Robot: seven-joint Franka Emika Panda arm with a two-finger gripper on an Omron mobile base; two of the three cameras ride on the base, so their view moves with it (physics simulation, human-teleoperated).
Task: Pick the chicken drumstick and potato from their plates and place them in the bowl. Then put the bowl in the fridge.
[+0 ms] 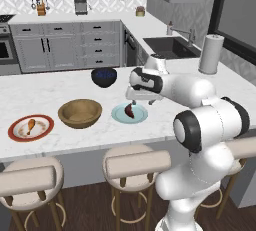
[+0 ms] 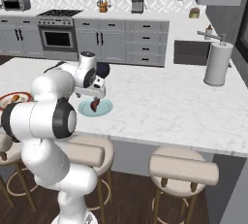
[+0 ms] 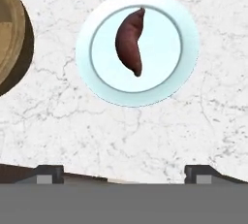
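Observation:
The potato (image 3: 130, 41), a dark reddish-brown lump, lies on the pale blue plate (image 3: 189, 68) near the counter's front edge. My gripper (image 3: 123, 174) hangs open above it, its fingers spread wide and touching nothing. From the base views, the gripper (image 1: 137, 102) (image 2: 92, 99) sits just over the potato (image 1: 130, 110) (image 2: 95, 104). The wooden bowl (image 1: 80, 113) (image 3: 8, 39) stands empty just left of that plate. Further left, the chicken drumstick (image 1: 31, 124) rests on the red-rimmed plate (image 1: 14, 131). The fridge is out of view.
A dark blue-black bowl (image 1: 104, 76) stands behind the plates. A paper towel roll (image 1: 211, 54) (image 2: 218, 64) and a sink (image 1: 170, 47) are to the right. Padded stools (image 1: 136, 162) line the counter's front edge.

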